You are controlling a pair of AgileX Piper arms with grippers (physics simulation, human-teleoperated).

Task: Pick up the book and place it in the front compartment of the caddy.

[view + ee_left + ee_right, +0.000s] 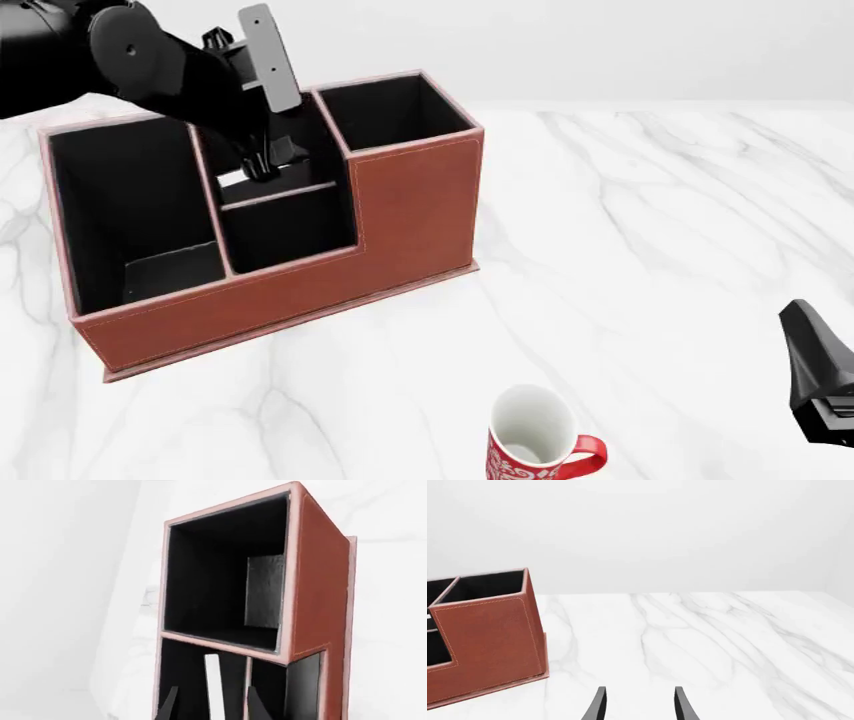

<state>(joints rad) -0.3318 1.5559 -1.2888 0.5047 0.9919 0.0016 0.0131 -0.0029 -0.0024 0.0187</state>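
Observation:
The reddish-brown caddy (414,210) stands at the left of the table, with a tall square cell on its right end. My left gripper (260,165) reaches down into the caddy's middle part and is open. The book (213,675) stands on edge between the left gripper's (212,692) fingers, white page edge up, with a gap on each side. The book (251,178) sits in the rear middle cell, behind the divider of the low front cell. My right gripper (639,690) hangs open and empty over bare table at the right, far from the caddy (490,640).
A red-and-white mug (534,445) stands upright near the front edge, between the caddy and my right gripper (817,365). The caddy's large left cell (134,210) and tall right cell (227,580) hold nothing. White marble table (641,230) stretches to the right.

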